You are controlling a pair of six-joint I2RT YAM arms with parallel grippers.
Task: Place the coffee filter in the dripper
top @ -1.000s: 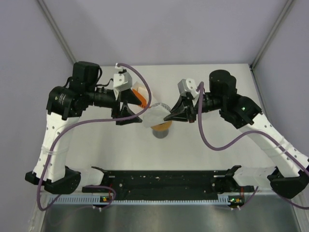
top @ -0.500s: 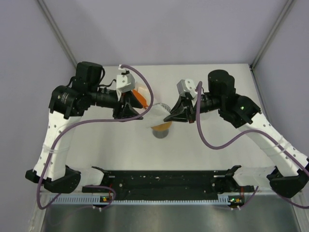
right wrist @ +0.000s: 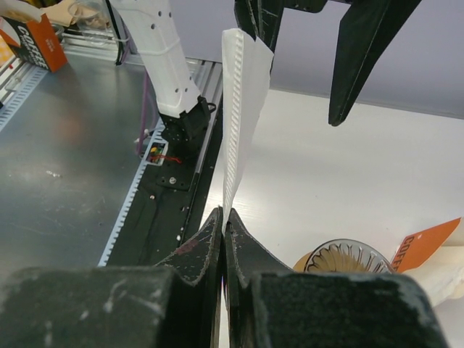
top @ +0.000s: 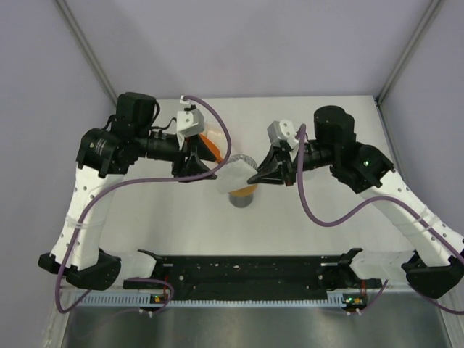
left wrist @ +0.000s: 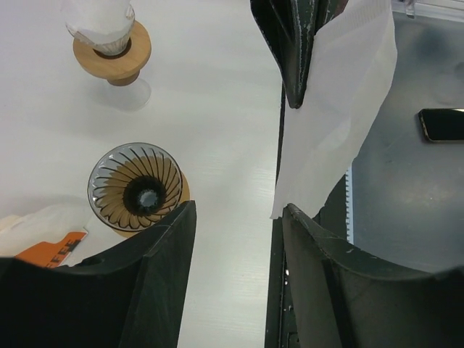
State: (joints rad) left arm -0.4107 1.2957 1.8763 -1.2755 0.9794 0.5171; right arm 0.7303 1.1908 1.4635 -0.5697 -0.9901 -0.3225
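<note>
A white paper coffee filter (right wrist: 243,101) hangs in the air with my right gripper (right wrist: 225,214) shut on its lower edge. In the top view the filter (top: 230,177) sits between the two grippers, above the table's middle. My left gripper (left wrist: 239,210) is open. The filter's (left wrist: 341,109) lower corner rests by the tip of its right finger (left wrist: 326,268), and nothing is pinched. The dripper (left wrist: 138,190), ribbed glass on a wooden collar, stands on the table below and to the left of the filter. It also shows as the dripper (right wrist: 348,257) beside my right fingers.
A second wooden-collared stand (left wrist: 109,43) holding white paper stands farther off on the table. An orange filter packet (left wrist: 51,250) lies near the dripper. A black rail (top: 239,272) runs along the table's near edge, and grey walls close in the back and sides.
The left jaws have narrowed from a wider opening and shifted slightly around the filter's edge. The right gripper has kept its hold on the filter, almost still.
</note>
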